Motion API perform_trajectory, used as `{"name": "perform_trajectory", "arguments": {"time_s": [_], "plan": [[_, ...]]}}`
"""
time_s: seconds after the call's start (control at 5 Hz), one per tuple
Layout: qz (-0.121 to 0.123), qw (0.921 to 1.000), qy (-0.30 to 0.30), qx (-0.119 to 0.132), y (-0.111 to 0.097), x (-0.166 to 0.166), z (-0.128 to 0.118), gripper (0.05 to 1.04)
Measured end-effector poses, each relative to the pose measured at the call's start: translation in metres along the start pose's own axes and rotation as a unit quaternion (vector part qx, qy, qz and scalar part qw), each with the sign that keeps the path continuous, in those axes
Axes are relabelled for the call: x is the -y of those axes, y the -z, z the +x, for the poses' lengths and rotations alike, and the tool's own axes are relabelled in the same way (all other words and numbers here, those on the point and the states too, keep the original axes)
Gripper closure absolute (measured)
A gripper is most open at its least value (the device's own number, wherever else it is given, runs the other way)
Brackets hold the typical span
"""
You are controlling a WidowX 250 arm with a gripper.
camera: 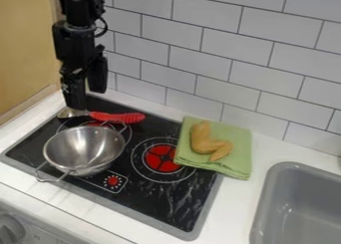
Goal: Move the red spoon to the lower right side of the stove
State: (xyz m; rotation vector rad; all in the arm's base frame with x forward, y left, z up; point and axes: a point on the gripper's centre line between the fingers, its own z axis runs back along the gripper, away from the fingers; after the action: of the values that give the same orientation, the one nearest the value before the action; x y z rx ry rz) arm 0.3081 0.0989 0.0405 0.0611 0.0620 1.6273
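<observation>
Your empty hand (86, 99), 2 fingers (75, 93) spread, hangs near the red-handled spoon (118, 118); pinch its grip squarely, then lift clear of the steel bowl (80, 149).

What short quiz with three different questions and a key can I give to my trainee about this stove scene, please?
1. Multiple choice. What lies on the green cloth?
a) a fork
b) a toy chicken piece
c) a cup

2. True or false: The metal bowl stands on the stove, nearer the camera than the red spoon.

3. Fill in: In the picture, the sink is on the ____ side.

Key: 1 b; 2 true; 3 right
</observation>
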Motion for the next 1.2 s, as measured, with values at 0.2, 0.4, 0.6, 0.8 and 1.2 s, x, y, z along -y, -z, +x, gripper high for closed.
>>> {"name": "perform_trajectory", "arguments": {"time_s": [0.2, 0.4, 0.6, 0.8, 1.2], "plan": [[-0.034, 0.9994, -0.001, 0.001, -0.001, 0.010, 0.000, 0.085], [-0.035, 0.9994, -0.009, 0.003, 0.009, 0.014, 0.002, 0.085], [-0.011, 0.9999, -0.008, -0.009, 0.026, 0.011, -0.001, 0.085], [-0.020, 0.9997, -0.001, -0.015, 0.027, 0.014, -0.004, 0.085], [-0.005, 1.0000, -0.001, 0.003, 0.039, 0.015, -0.001, 0.085]]}}
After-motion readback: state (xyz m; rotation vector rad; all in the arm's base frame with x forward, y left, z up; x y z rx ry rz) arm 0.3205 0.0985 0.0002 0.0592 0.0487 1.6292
